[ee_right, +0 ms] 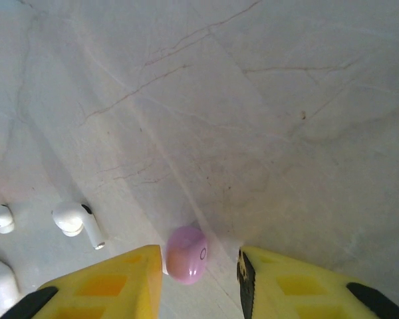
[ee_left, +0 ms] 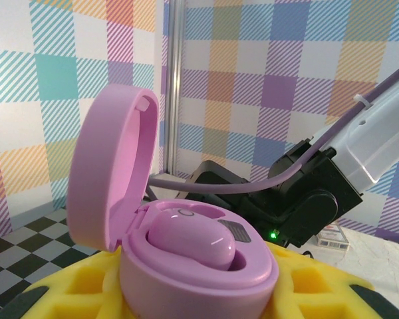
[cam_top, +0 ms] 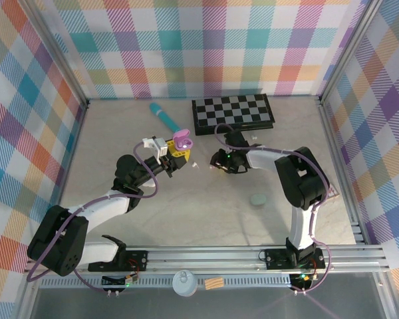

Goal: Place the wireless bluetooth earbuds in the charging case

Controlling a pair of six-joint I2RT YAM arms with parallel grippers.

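If loosely, end effector astride earbud.

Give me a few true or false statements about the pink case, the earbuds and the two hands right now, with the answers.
1. The pink charging case, held in the left hand, has its lid open. True.
2. That case is empty. False: the seated pink earbud rests inside it.
3. The right hand has lifted the loose pink earbud. False: it lies on the table between the hand's parted fingers.
4. White earbuds lie on the table near the loose pink earbud. True.
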